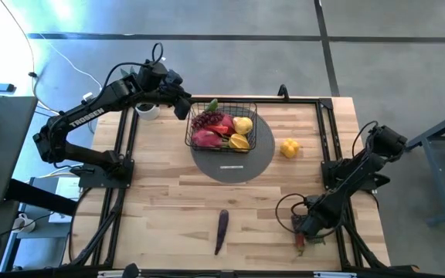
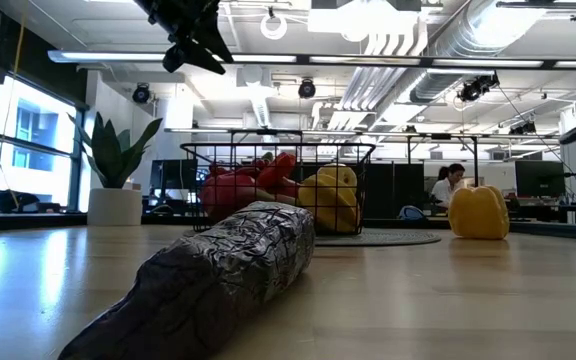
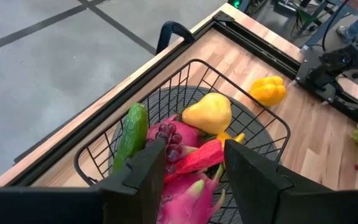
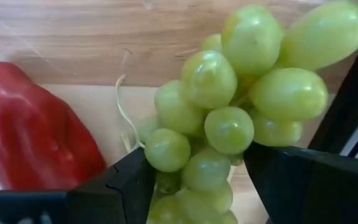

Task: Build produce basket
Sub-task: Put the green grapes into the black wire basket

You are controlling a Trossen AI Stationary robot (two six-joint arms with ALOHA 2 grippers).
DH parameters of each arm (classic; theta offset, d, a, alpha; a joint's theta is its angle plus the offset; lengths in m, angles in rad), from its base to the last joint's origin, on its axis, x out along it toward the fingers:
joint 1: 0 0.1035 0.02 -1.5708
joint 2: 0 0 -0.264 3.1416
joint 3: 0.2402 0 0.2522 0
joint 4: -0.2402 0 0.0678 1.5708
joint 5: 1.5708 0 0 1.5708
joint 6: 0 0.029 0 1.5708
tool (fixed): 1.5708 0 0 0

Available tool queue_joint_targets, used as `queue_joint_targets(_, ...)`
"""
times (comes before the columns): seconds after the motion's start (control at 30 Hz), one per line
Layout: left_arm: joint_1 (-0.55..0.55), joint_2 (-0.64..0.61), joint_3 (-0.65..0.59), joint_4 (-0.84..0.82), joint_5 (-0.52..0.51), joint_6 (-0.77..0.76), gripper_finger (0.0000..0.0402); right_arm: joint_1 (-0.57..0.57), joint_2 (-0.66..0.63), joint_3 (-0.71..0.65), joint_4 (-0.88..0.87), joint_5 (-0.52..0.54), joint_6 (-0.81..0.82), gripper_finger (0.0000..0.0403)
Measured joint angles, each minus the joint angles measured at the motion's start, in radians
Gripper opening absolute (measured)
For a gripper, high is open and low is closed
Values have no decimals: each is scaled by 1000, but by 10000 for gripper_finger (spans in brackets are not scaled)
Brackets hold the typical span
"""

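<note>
The basket (image 1: 221,123) is found at the far middle of the wooden worktop (image 1: 168,208), standing on a grey round mat (image 1: 242,166). Inside it are seen a green cucumber (image 3: 131,134), red grapes (image 3: 169,140), pink dragon fruit (image 3: 188,193), a red pod (image 3: 201,158) and a yellow pear-shaped piece (image 3: 207,114).

The left gripper (image 1: 182,104) is held in the air at the basket's far left corner, above the rim. Its jaws are seen standing apart in the left wrist view, with nothing between them.

The right gripper (image 1: 306,228) is lowered to the worktop at the near right edge. Its jaws are placed on either side of a bunch of green grapes (image 4: 241,112); the grapes fill the gap, but it cannot be told whether they are actually clamped. A red pepper-like piece (image 4: 36,130) lies on the worktop just beside the grapes.

A yellow bell pepper (image 1: 289,147) is noted on the worktop to the right of the mat, apart from the basket. A dark purple pod (image 1: 221,230) lies alone near the front middle of the worktop. A spiky green plant in a white pot (image 2: 115,175) stands at the far left, near the left arm.
</note>
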Motion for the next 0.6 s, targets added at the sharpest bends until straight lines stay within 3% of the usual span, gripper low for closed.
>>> queue_joint_targets(0.17, -5, 0, 0, 0, 0, -6, 152, 0, 2, -5, 0, 3, -1, 180)
queue_joint_targets(0.47, -5, 0, 0, 0, 0, -7, 152, 0, 7, 32, -66, 31, -28, 28)
queue_joint_targets(0.6, -5, 0, 0, 0, 0, -6, 152, -14, 1, 67, -176, 38, -34, 18)
